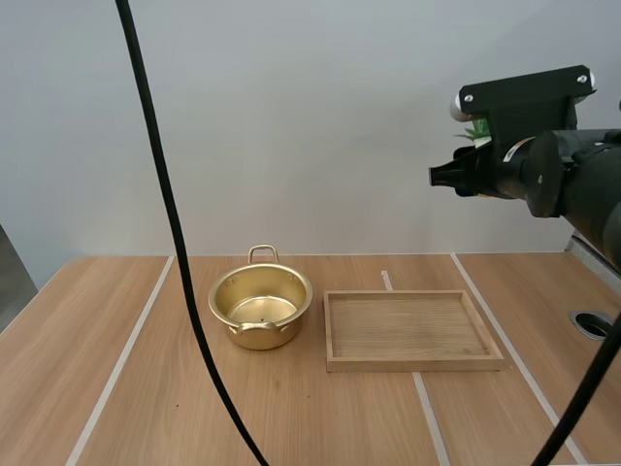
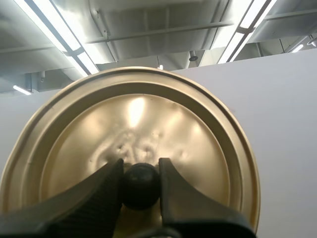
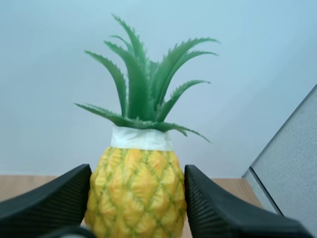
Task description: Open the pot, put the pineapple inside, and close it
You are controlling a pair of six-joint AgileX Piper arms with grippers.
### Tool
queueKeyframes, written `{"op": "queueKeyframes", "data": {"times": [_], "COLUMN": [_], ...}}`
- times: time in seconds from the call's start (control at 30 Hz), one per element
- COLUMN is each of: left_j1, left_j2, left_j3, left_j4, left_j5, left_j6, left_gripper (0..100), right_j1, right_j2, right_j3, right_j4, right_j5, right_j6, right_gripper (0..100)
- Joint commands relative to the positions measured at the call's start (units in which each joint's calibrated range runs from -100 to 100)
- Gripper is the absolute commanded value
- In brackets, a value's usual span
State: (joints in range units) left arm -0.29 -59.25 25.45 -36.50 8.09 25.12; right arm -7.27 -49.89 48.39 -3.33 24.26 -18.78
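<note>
The gold pot (image 1: 260, 306) stands open on the table, left of centre, with nothing inside. In the left wrist view my left gripper (image 2: 140, 169) is shut on the black knob (image 2: 141, 187) of the gold lid (image 2: 133, 124), which is held up off the pot. My right gripper (image 3: 138, 171) is shut on a yellow pineapple (image 3: 136, 191) with green leaves, its fingers pressed to both sides of the fruit. In the high view my right arm (image 1: 543, 170) hangs high at the right, well above the table, and the pineapple's leaves (image 1: 477, 129) peek out beside it.
A shallow wooden tray (image 1: 408, 364) lies just right of the pot with nothing in it. A round hole (image 1: 592, 323) sits in the tabletop at the far right edge. Pale strips run across the wooden table.
</note>
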Motion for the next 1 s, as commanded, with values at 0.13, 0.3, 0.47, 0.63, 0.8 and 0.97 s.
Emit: {"op": "queueKeyframes", "data": {"times": [0.13,0.3,0.47,0.63,0.8,0.97], "left_j1": [-0.12,-0.12,-0.12,-0.12,-0.12,-0.12], "left_j2": [-0.3,-0.3,-0.3,-0.3,-0.3,-0.3], "left_j3": [-0.5,-0.5,-0.5,-0.5,-0.5,-0.5], "left_j4": [-0.6,-0.6,-0.6,-0.6,-0.6,-0.6], "left_j5": [-1.3,-1.3,-1.3,-1.3,-1.3,-1.3], "left_j6": [-0.4,-0.4,-0.4,-0.4,-0.4,-0.4], "left_gripper": [0,0,0,0,0,0], "right_j1": [0.1,0.4,0.6,0.6,0.6,0.6], "right_j2": [-3.5,-3.5,-3.5,-3.5,-2.1,0.3], "right_j3": [-0.5,-0.5,-0.5,-1.8,-6.3,-8.7], "right_j4": [2.8,7.4,17.6,29.0,40.6,44.8], "right_j5": [-0.6,-0.6,-0.5,3.5,8.0,14.0], "right_j6": [-0.9,-2.6,-11.6,-19.3,-30.1,-32.4], "right_gripper": [0,0,0,0,0,0]}}
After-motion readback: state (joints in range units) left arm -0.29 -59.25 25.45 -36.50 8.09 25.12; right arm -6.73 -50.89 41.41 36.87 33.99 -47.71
